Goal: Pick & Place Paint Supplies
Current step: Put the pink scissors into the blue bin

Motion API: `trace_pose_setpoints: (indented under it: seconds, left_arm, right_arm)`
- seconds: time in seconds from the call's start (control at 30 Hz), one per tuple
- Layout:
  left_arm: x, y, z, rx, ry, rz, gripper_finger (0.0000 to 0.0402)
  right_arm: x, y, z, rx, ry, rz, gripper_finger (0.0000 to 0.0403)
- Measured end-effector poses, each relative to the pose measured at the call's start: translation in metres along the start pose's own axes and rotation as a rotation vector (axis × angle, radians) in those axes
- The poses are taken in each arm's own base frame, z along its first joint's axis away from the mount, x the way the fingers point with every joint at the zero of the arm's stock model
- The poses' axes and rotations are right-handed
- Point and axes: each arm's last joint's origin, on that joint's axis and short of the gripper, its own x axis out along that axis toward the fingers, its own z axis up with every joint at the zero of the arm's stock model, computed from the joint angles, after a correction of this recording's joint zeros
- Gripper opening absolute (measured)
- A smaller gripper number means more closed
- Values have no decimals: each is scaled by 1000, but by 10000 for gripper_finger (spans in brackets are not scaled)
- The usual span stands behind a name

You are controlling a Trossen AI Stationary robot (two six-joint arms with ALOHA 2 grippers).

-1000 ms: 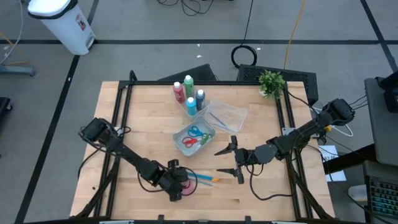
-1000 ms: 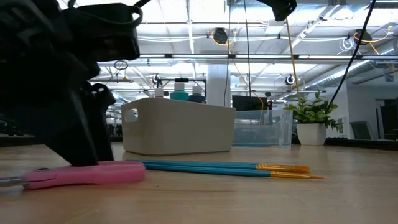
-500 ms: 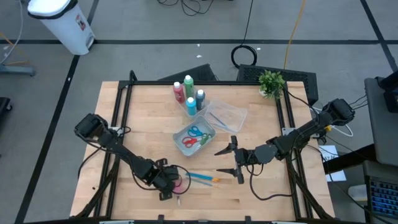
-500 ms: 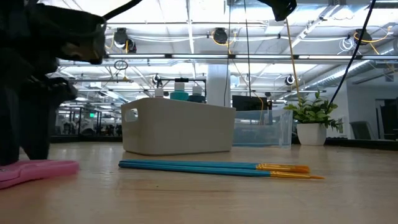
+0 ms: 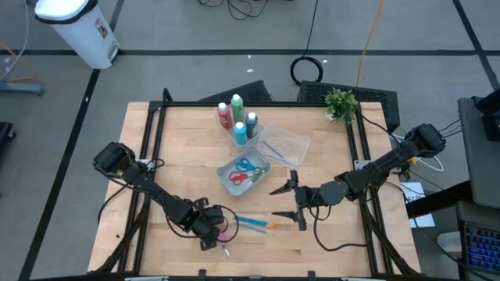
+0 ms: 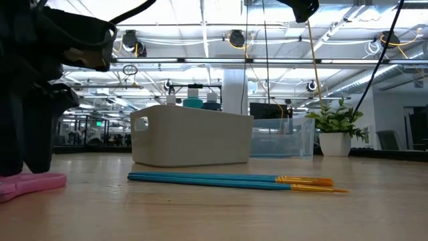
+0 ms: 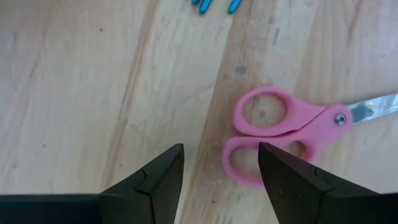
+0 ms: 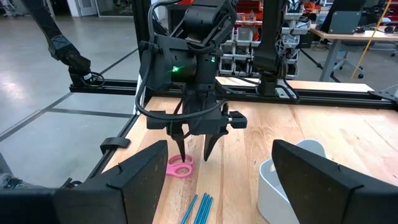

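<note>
Fingers of the left gripper (image 7: pixel 219 163) stand spread and empty just above the pink scissors (image 7: pixel 292 127), which lie flat on the table (image 5: pixel 328 242) near its front edge. Right of them lie the blue brushes (image 5: pixel 254 224), then the right gripper (image 5: pixel 291 201), spread wide and empty.

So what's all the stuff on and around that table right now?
Bottles: four, white-capped; red, green, two bluish; table's far middle.
White tub: one, mid-table, holding red, blue and green scissors.
Clear tub: one, beside the white tub.
Brushes: thin, blue with orange tips, near edge.
Pink scissors: one, flat on the wood.
Potted plant: one, green, far right corner.
Left hand: open, over the pink handles, not gripping.
Right hand: open wide, right of the brushes.
</note>
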Motion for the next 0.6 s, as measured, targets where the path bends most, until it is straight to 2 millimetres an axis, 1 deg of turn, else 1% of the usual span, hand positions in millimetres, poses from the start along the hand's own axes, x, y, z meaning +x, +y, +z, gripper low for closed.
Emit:
trace_pose_setpoints:
  seconds: [0.33,0.6]
  left_arm:
    - [-1,-1,1,243,-30,18,214]
    - [-2,-9,-7,463,-43,14,213]
  right_arm:
    - [0,0,0,0,0,0,279]
    - [0,0,0,0,0,0,279]
